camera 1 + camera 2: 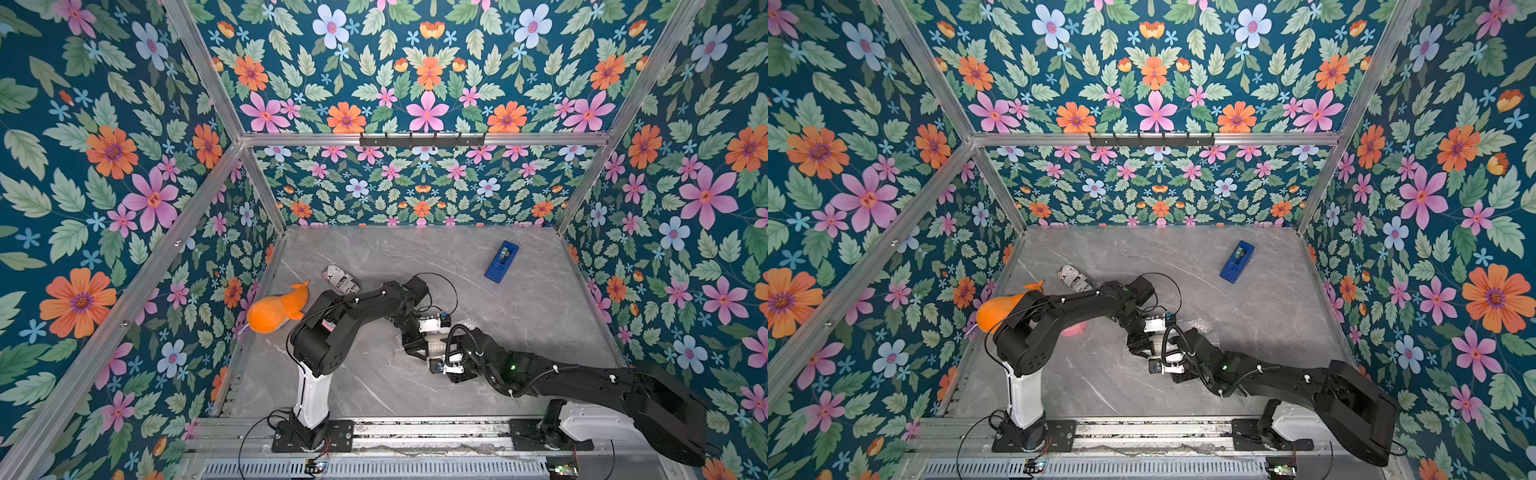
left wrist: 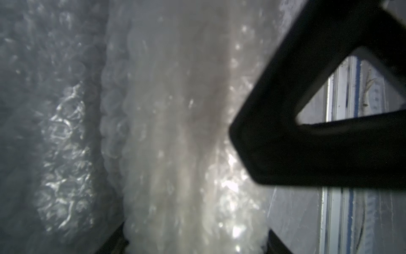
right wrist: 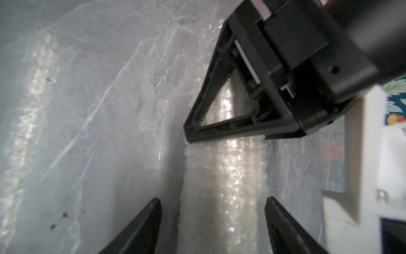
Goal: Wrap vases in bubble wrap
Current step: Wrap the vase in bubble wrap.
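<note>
A roll of bubble wrap [image 1: 434, 341] [image 1: 1156, 340] lies on the grey marble table [image 1: 540, 316] between my two grippers. In the left wrist view a pale cream shape shows dimly through the roll of bubble wrap [image 2: 175, 110]; the vase itself is hidden inside. My left gripper [image 1: 417, 348] [image 2: 195, 244] is shut on one end of the roll. My right gripper [image 1: 444, 348] [image 3: 213, 199] straddles the bubble wrap [image 3: 226, 167] farther along, open, with a gap beside one finger [image 3: 151, 220]. A loose stretch of wrap [image 2: 61, 143] lies flat beside the roll.
A newspaper-print cylinder [image 1: 340, 280] and an orange plush toy [image 1: 276, 309] lie at the left behind my left arm. A blue tape dispenser [image 1: 501, 261] sits at the back right. Floral walls close in three sides, and a metal rail [image 1: 415, 432] runs along the front.
</note>
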Robot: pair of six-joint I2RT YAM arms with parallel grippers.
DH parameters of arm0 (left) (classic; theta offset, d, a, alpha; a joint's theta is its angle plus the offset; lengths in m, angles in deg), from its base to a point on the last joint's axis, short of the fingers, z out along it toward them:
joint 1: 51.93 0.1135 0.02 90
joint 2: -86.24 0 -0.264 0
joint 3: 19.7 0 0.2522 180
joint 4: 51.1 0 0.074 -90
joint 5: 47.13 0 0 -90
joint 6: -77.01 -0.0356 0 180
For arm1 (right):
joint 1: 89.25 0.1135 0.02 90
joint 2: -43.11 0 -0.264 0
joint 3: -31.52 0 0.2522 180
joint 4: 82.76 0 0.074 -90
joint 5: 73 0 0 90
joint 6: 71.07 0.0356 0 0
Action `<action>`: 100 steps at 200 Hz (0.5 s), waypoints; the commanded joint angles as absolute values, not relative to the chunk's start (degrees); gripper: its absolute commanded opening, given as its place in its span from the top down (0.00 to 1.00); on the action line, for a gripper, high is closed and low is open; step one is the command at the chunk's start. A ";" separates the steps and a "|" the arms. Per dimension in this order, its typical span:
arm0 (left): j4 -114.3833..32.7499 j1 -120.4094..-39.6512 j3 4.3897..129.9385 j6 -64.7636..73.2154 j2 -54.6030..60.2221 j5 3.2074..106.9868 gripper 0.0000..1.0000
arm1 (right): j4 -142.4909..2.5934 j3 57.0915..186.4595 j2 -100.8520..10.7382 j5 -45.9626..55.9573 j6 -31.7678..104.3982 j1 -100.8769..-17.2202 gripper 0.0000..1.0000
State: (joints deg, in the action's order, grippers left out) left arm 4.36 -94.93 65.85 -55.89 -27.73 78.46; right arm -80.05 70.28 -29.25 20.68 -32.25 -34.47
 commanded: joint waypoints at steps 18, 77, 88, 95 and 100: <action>10.83 -94.18 65.11 -55.40 -31.33 68.42 0.53 | -88.33 71.24 -33.04 24.56 -36.08 -34.07 0.19; 12.85 -93.73 66.39 -56.67 -32.14 68.22 0.53 | -87.84 72.80 -39.64 29.59 -37.57 -34.06 0.20; 12.83 -93.70 66.55 -56.68 -32.29 68.11 0.53 | -86.88 72.71 -40.59 30.21 -37.19 -34.06 0.20; 12.85 -93.65 66.59 -56.72 -32.38 67.94 0.53 | -85.98 72.91 -41.03 30.47 -36.83 -34.06 0.21; 12.94 -93.65 66.67 -56.72 -32.39 67.92 0.53 | -85.18 73.03 -41.22 30.68 -36.43 -34.06 0.22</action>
